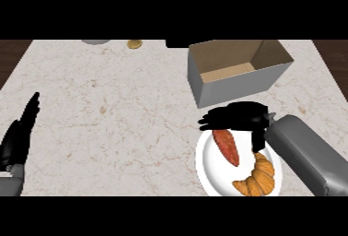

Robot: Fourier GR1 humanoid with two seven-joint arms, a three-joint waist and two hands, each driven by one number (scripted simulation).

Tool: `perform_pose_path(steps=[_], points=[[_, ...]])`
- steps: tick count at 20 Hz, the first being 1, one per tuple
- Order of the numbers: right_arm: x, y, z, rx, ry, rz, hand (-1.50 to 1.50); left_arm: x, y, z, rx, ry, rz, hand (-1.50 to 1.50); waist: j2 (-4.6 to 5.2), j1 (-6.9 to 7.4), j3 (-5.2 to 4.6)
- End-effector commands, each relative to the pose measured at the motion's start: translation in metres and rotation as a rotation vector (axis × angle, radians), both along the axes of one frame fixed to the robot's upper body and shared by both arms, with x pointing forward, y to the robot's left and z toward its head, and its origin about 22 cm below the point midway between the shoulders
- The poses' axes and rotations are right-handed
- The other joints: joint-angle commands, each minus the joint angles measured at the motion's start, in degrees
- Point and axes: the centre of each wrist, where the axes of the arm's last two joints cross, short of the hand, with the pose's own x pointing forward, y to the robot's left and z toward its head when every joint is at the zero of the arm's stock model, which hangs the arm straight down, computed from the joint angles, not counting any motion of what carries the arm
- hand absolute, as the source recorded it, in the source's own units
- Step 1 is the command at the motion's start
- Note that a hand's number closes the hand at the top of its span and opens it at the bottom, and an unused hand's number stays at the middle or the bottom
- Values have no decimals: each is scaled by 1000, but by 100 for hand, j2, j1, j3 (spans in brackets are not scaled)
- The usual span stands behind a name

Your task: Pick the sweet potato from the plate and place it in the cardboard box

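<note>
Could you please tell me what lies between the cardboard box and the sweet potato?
The head view shows the right hand there, above the plate's far rim.

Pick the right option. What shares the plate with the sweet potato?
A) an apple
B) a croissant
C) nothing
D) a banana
B: a golden croissant lies on the white plate, just right of and below the sweet potato.
</note>
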Motion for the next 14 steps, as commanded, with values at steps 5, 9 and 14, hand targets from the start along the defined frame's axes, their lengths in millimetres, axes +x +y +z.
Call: perform_pose_path(steps=[5, 9, 14], points=[[-14, 4, 8, -13, 65, 82, -150, 7, -1, 2, 3, -9, 19, 0, 4, -5, -2], [-28, 2, 3, -104, 9, 58, -150, -4, 1, 6, -17, 1, -2, 0, -5, 7, 0], [-34, 10, -24, -142, 11, -6, -150, 14, 11, 2, -2, 10, 6, 0, 14, 8, -1]])
